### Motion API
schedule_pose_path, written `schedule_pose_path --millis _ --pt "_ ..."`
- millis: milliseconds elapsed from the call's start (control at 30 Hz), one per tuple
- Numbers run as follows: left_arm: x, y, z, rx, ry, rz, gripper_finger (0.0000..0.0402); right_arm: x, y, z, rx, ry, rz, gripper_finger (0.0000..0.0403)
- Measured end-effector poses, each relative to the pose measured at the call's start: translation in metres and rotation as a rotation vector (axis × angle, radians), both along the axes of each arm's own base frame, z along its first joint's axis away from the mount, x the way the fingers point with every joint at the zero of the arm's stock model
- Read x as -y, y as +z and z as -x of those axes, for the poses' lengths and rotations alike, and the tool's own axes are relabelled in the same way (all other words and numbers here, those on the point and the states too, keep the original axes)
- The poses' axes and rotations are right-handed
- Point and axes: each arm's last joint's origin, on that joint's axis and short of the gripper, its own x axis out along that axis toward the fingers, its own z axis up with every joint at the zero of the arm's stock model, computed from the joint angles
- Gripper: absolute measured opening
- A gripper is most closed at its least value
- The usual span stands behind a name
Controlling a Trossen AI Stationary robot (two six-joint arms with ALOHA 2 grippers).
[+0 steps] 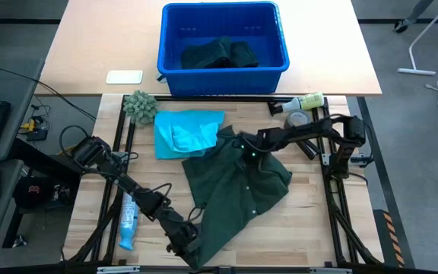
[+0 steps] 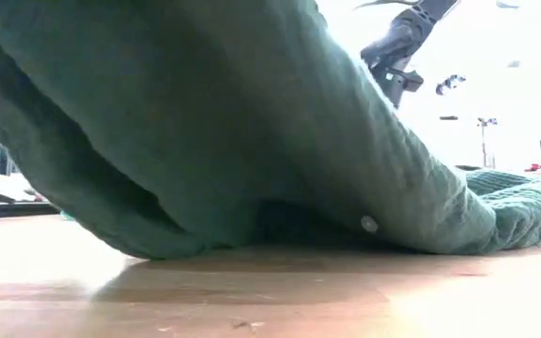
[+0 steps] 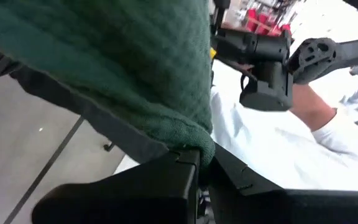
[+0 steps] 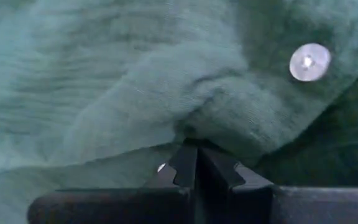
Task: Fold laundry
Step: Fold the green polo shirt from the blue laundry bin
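Dark green shirt [image 1: 238, 190] is pinched by both grippers' closed jaws.

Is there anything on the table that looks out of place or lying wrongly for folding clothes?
Yes. A blue bottle lies on its side near the left arm, and a yellow-green bottle lies tipped by the right arm's base. The dark green shirt is still crumpled, pinched by both the left gripper and right gripper.
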Motion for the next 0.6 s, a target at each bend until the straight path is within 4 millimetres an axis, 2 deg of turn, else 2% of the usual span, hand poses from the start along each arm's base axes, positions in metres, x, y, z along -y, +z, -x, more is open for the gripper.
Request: schedule_pose_path --millis 167,367,600 --pt "0.001 0.0 0.001 0.01 0.051 -0.013 0.0 -0.005 0.01 -0.004 -0.015 0.05 -0.063 0.0" --pt "0.012 0.001 0.008 0.056 0.12 -0.046 0.0002 -0.017 0.014 -0.001 -0.09 0.149 -0.055 0.0" --pt "0.019 -0.002 0.016 0.014 0.052 -0.048 0.0051 -0.02 0.014 0.0 -0.108 0.173 -0.04 0.0"
